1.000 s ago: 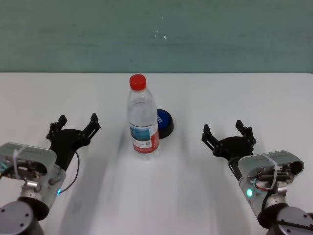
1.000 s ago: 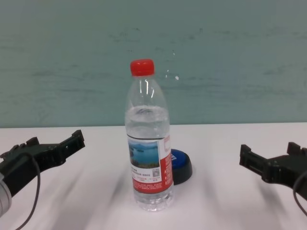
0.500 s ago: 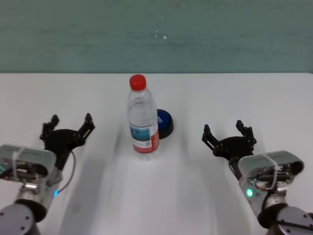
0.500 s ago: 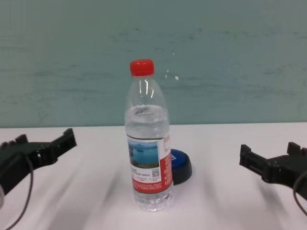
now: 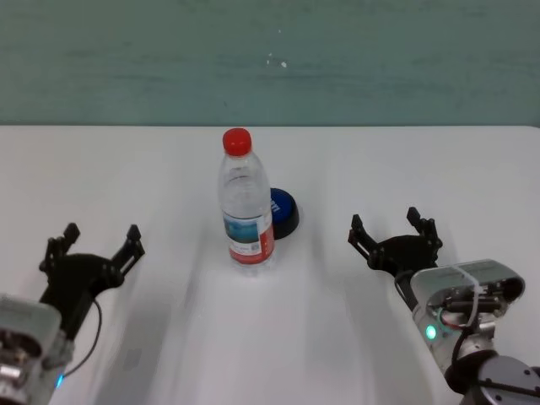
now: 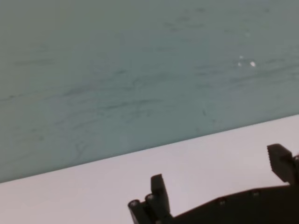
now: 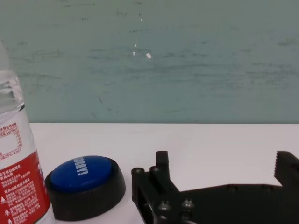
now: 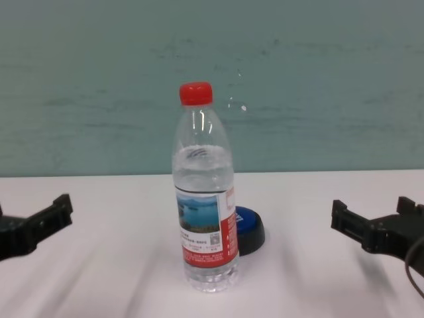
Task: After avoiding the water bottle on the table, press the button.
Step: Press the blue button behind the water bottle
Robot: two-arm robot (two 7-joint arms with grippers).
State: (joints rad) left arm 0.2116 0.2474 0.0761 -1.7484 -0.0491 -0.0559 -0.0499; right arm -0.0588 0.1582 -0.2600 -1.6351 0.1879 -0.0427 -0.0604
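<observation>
A: Where is the bottle [image 5: 247, 202]?
B: Upright on the table [image 5: 405, 160], between the two grippers, ahead of both pairs of jaws. Red cap on top, label facing the near edge.

A: And the button [image 5: 283, 212]?
B: Directly behind the bottle, a little toward the right side, partly hidden by it. Touching or only just beside, cannot tell. Blue dome up, black base flat on the table.

A: Left gripper [image 5: 95, 249]?
B: Low over the near left part of the table, well apart from the bottle. Jaws spread wide, nothing between them. Only white table and green wall ahead of the jaws in the left wrist view.

A: Right gripper [image 5: 394, 231]?
B: Low at the near right. Jaws also wide apart, nothing held. Button ahead of the jaws and off to their left, near but not touching; bottle further to that same side.
</observation>
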